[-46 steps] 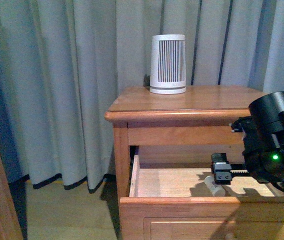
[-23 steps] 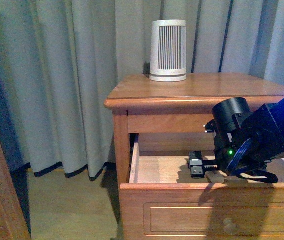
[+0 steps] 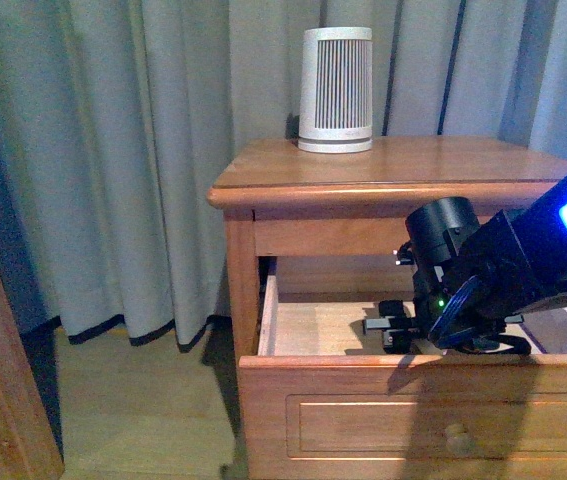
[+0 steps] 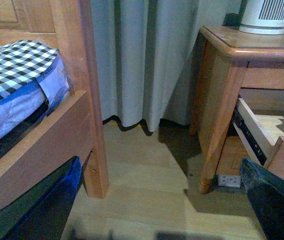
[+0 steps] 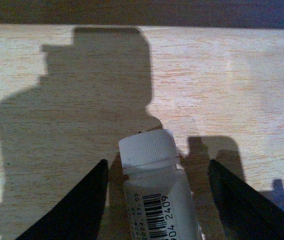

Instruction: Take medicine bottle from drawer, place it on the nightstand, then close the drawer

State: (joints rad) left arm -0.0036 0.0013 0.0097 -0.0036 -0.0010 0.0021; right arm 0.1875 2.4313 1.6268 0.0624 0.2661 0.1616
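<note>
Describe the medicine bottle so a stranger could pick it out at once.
Find the wooden nightstand by the curtain; its upper drawer is open. On the drawer's pale floor a small white medicine bottle lies on its side between the fingers of the open right gripper. Its ribbed cap and barcode label distinguish it from the big slatted white cylinder on top.

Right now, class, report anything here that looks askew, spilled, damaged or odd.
Nothing spilled or damaged. Only the medicine bottle lies on its side, cap on, in the open drawer; the right gripper straddles it, jaws open.
</note>
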